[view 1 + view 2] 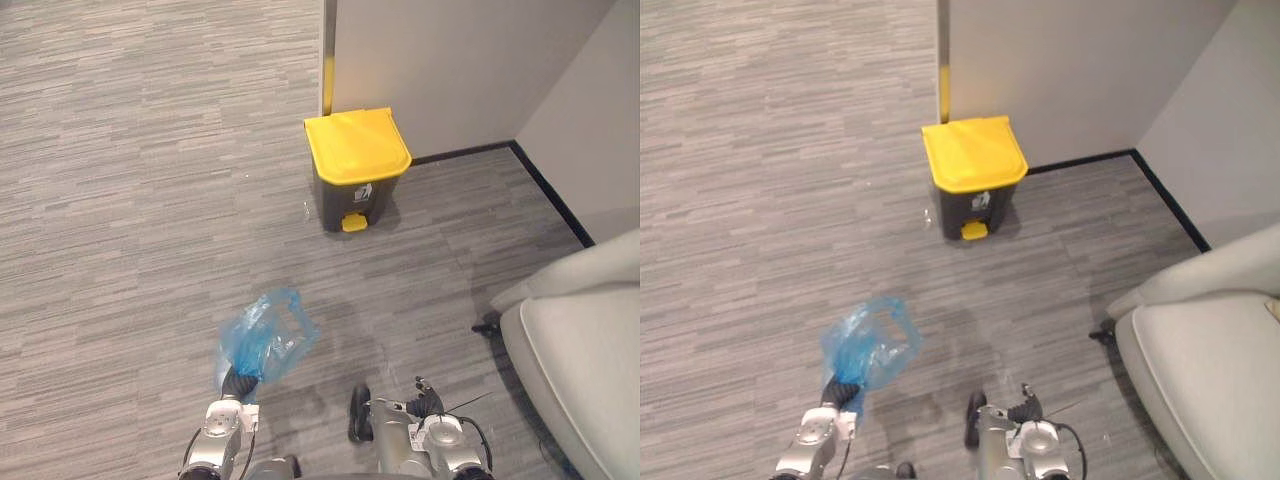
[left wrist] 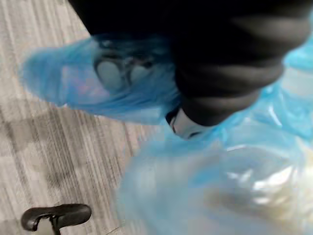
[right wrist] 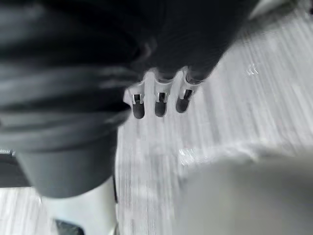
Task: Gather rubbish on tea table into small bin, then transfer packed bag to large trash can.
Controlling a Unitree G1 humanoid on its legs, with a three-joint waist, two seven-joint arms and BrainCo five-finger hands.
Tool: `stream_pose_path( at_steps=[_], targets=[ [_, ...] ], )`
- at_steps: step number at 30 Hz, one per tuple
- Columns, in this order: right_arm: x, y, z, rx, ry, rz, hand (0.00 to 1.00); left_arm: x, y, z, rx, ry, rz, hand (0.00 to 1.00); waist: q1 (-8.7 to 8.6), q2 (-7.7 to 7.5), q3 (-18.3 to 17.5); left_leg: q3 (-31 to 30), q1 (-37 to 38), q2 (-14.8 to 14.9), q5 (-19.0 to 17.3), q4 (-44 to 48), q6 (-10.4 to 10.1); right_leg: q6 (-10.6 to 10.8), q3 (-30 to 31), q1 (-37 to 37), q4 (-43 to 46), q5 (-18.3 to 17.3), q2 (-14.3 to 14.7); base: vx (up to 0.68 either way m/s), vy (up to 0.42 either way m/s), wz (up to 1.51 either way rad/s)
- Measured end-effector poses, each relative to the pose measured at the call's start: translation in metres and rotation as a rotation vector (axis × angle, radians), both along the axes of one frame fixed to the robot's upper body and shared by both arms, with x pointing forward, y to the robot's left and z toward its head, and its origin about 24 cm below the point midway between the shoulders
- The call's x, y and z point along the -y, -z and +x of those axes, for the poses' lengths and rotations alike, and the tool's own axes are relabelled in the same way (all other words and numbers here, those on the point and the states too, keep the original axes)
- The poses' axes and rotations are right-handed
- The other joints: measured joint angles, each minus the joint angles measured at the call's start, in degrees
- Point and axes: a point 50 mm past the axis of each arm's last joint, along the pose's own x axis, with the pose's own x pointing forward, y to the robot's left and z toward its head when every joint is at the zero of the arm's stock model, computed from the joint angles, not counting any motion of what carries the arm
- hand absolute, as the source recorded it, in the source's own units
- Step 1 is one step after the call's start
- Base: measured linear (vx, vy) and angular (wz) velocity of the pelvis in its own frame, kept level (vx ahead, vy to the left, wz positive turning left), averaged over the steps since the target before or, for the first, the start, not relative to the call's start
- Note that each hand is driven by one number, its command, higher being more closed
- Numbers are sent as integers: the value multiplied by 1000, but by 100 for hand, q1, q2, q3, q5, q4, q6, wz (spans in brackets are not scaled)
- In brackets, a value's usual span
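Note:
A translucent blue rubbish bag (image 1: 266, 340) hangs above the grey floor, bunched at its neck in my left hand (image 1: 239, 383). In the left wrist view the bag (image 2: 215, 191) bulges with pale contents and its film wraps over the hand (image 2: 230, 63), whose fingers curl into it. The large trash can (image 1: 352, 195), dark grey with a shut yellow lid (image 1: 356, 145) and a yellow pedal, stands ahead by the wall corner, well beyond the bag. My right hand (image 1: 404, 386) hangs low beside me, and its fingers (image 3: 160, 100) are straight and hold nothing.
A light grey armchair (image 1: 585, 350) stands close on my right. White walls (image 1: 450, 60) with a black skirting close off the corner behind the can. Striped grey carpet floor (image 1: 150, 200) stretches wide to the left and ahead.

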Motion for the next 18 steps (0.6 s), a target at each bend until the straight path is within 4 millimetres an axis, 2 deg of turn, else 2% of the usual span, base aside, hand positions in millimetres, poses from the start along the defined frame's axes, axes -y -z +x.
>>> stream_pose_path(
  at_steps=[1,2,3,4,6,8,11,12,13,14,16,18],
  targets=[
    [1,2,-3,-17,6,0,0,3,0,1,3,-4,-10,100,1,7,12,-1,-113,81,48,424,-83,-44,-20,145,-61,-59,51,450,-201,12],
    [1,5,-10,-35,9,1,0,7,1,0,2,-14,-31,100,6,2,52,-24,-367,211,237,1375,-308,-62,-28,530,-245,-146,124,442,-174,4],
    [-1,5,-12,-35,9,5,0,12,2,-2,-2,-18,-53,100,21,-12,64,-81,-706,354,375,2430,-375,-102,-16,903,-401,-217,146,416,-140,-4],
    [-2,5,-13,-31,11,7,0,16,2,-3,0,-14,-67,100,41,-29,75,-28,-938,446,250,3091,-376,-109,3,1158,-487,-278,156,361,-88,-8],
    [-2,4,-14,-19,19,13,0,24,0,-3,21,-7,-97,100,115,-69,88,267,-1590,625,-61,3861,-136,-112,108,1615,-678,-436,150,308,-26,-25],
    [-7,1,-9,5,33,34,0,27,-2,-2,31,-4,-108,100,171,-66,90,409,-2034,666,-191,3324,-17,-55,225,1799,-799,-510,136,275,72,-32],
    [-7,0,-8,16,57,41,0,27,-1,-4,23,-3,-109,100,223,-71,92,346,-2379,423,-49,1617,5,156,385,1937,-877,-646,12,198,127,-23],
    [-4,1,-10,11,73,39,0,28,1,-5,16,0,-110,100,227,-40,71,227,-2353,267,281,831,-66,265,417,2000,-909,-706,-36,272,213,-29],
    [2,5,-17,-20,78,24,0,28,3,-7,2,3,-108,100,273,30,36,66,-2257,152,1021,312,-65,450,563,2052,-916,-820,-32,298,244,-38],
    [0,8,-20,-42,76,30,0,26,4,-9,-9,2,-101,100,320,-37,11,125,-2183,67,1086,309,25,554,710,2100,-926,-876,-99,407,288,-36],
    [-1,10,-25,-61,80,35,0,21,5,-9,-12,9,-83,100,317,-235,-122,370,-2145,-232,841,333,166,781,854,2126,-910,-990,-439,422,247,-21],
    [0,10,-23,-61,78,31,0,19,4,-9,-14,25,-69,100,321,-241,-124,553,-2033,-371,618,456,310,931,1050,2017,-518,-1023,-614,383,217,-27]
  ],
)
